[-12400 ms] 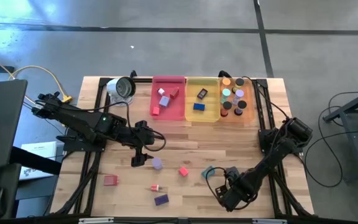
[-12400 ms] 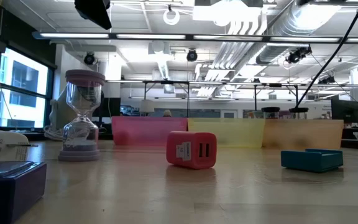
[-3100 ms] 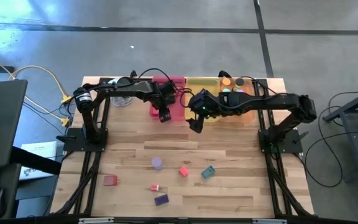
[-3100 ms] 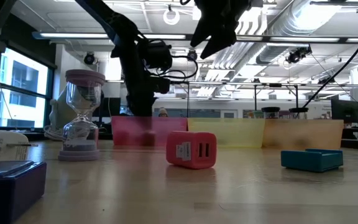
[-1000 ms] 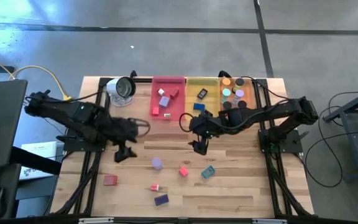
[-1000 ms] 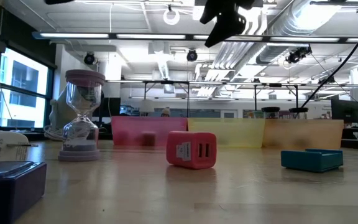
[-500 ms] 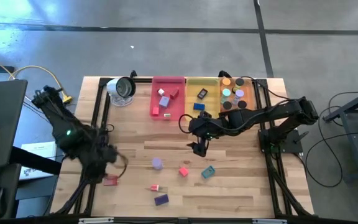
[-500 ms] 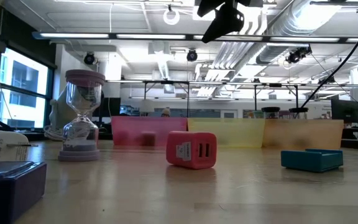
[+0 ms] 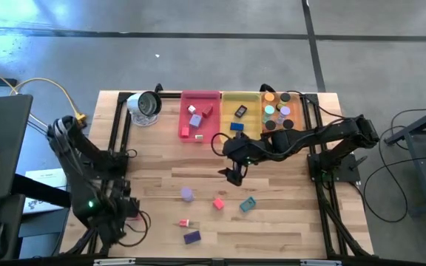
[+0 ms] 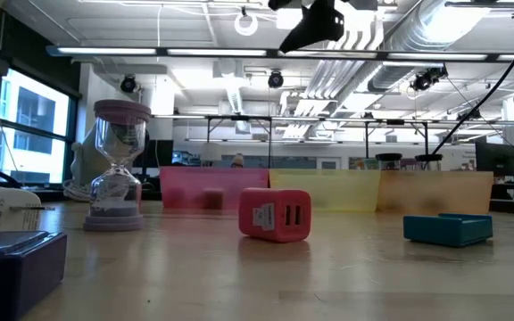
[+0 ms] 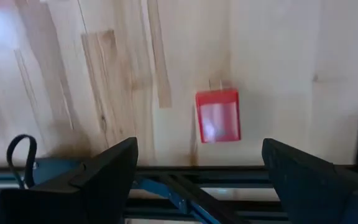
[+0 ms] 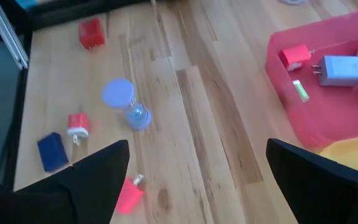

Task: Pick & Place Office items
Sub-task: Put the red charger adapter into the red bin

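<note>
We are holding our left claw (image 11: 194,171) spread and empty above the red plug block (image 11: 217,116), lying on the table (image 11: 278,74) just ahead. Our right claw (image 12: 194,171), also spread, is hovering above the lavender hourglass (image 12: 125,104).

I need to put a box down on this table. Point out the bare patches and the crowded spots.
Bare wood lies right of the teal block, toward the table's right edge, and between the silver-and-white object and the lavender hourglass. Crowded: the loose pieces near the purple block, and the pink tray.
</note>
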`<move>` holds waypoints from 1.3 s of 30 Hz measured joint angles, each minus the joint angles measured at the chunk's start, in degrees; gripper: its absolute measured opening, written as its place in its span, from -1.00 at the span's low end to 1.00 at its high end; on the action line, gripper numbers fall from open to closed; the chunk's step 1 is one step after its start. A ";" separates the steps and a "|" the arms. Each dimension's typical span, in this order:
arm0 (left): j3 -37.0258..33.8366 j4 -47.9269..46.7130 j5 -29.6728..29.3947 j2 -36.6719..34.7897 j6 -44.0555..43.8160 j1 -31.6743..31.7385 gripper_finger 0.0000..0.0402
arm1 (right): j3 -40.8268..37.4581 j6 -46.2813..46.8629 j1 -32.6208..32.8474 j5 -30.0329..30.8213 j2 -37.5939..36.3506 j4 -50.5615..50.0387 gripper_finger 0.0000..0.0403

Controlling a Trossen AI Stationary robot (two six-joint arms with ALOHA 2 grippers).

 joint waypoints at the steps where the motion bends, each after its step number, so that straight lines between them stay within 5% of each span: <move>1: 0.00 -0.02 -0.02 1.39 -0.05 -0.67 0.67 | 0.00 0.41 0.00 0.01 0.00 0.59 0.83; 12: -0.15 2.29 -10.18 5.92 -13.35 -12.66 0.67 | 0.00 9.12 1.22 0.03 0.00 14.42 0.83; 18: -3.78 3.71 -10.27 6.15 -8.01 -16.60 0.67 | 0.00 10.36 4.75 0.58 0.00 19.03 0.83; 29: -5.14 5.50 -9.99 3.95 -15.12 -19.32 0.67 | 0.00 17.28 14.03 13.66 1.65 22.51 0.83; 39: -5.31 4.65 -13.06 3.83 -10.95 -19.39 0.67 | 0.02 22.24 19.01 15.96 7.48 25.40 0.83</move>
